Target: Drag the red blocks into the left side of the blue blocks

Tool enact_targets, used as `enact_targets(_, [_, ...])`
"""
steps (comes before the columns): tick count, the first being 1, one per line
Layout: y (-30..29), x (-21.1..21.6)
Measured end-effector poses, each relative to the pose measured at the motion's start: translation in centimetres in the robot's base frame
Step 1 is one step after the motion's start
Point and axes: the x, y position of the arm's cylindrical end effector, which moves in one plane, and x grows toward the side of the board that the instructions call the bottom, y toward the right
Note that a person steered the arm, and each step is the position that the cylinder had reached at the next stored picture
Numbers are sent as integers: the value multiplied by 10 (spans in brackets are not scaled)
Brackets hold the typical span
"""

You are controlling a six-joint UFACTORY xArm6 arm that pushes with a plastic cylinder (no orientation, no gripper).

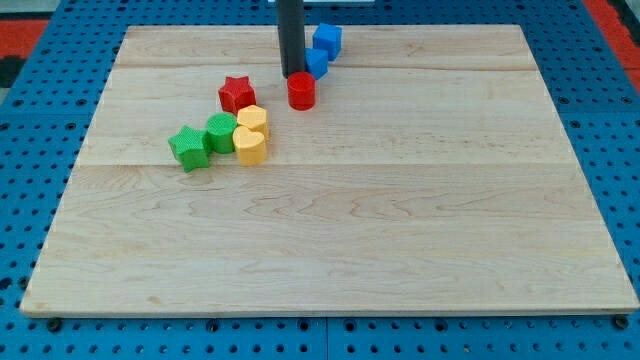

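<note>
1. The red cylinder (301, 91) stands on the far part of the board (400, 240), a little left of the middle.
2. My tip (293, 75) sits at the cylinder's far edge, just behind it; whether the two touch I cannot tell.
3. There is no gripper on this arm, so there is no jaw opening to tell; the rod (291, 35) holds nothing and stands upright, running out of the view's top.
4. The red star (237, 94) lies to the left of the cylinder, apart from it, with bare wood between them.
5. The near blue block (317, 63) sits just beyond and right of the cylinder, partly hidden by the rod; its shape is not clear.
6. The far blue block (328, 40) lies beyond and right of the first, touching it or very nearly so, close to the board's far edge.
7. So both red blocks are on the left and near side of the blue pair, the cylinder close and the star farther off.
8. Two yellow blocks (251, 134) stand pressed together just nearer than the star, one behind the other.
9. A green block (221, 131) touches the yellow ones on their left.
10. A green star (188, 147) lies left of that, touching it.
11. The board rests on a blue pegboard (40, 150).
</note>
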Motion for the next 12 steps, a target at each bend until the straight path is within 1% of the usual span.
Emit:
enact_targets(1, [23, -8])
enact_targets(2, [40, 20])
enact_targets(3, [21, 67])
enact_targets(4, [-36, 53])
enact_targets(5, [-41, 18])
enact_targets(6, [-37, 63])
enact_targets(7, [-80, 51])
enact_targets(8, [-74, 12])
enact_targets(10, [-14, -1])
enact_targets(11, [-16, 30])
enact_targets(12, [-52, 60])
